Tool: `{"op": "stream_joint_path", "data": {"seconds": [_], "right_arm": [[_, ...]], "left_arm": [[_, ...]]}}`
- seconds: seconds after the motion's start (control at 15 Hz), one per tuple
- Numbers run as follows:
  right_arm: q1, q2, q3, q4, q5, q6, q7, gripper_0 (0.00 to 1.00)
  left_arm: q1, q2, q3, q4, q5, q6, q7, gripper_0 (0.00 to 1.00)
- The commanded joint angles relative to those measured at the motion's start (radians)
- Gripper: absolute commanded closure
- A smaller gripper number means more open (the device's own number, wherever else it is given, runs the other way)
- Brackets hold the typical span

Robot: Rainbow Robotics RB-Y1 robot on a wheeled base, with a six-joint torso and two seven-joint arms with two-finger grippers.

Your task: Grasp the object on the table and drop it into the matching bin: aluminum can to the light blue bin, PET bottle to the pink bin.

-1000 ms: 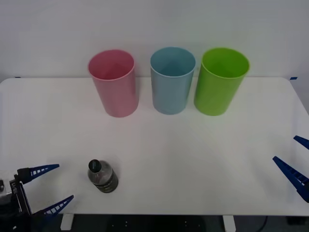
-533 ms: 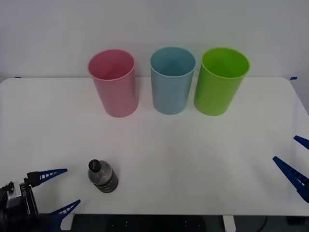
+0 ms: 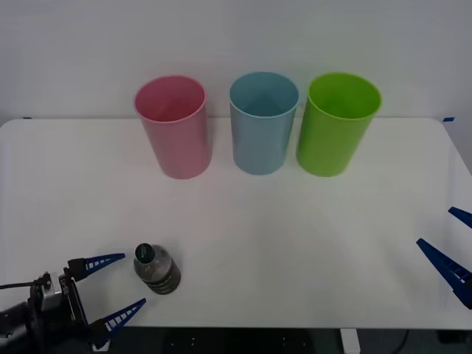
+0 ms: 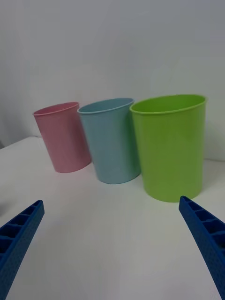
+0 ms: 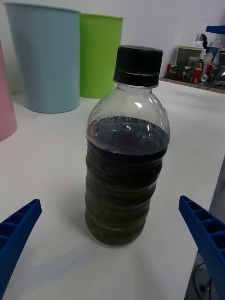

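One PET bottle (image 3: 156, 268), three bins: pink bin (image 3: 174, 127), light blue bin (image 3: 262, 122), lime green bin (image 3: 337, 124).

A lab-like room: bare white wall (image 3: 74, 44), plain white table (image 3: 295, 243), cluttered shelf (image 5: 194, 70) behind.

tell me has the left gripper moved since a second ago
Yes. The left gripper has moved right, closer to the PET bottle, which stands upright where it was.

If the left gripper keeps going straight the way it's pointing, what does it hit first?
Most likely the PET bottle. The left gripper sits at the table's near-left edge with its jaws open toward the bottle, which stands upright centered between them in the left wrist view. Nothing lies between, though the remaining gap is hard to judge.
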Motion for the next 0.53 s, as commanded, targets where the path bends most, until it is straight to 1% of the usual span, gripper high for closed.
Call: {"op": "stream_joint_path", "data": {"seconds": [0.07, 0.53], "right_arm": [[0.000, 0.000, 0.000, 0.000, 0.000, 0.000, 0.000, 0.00], [0.000, 0.000, 0.000, 0.000, 0.000, 0.000, 0.000, 0.00]], "left_arm": [[-0.012, -0.033, 0.000, 0.001, -0.025, 0.003, -0.004, 0.00], [-0.052, -0.081, 0.000, 0.014, -0.082, 0.003, -0.005, 0.00]]}}
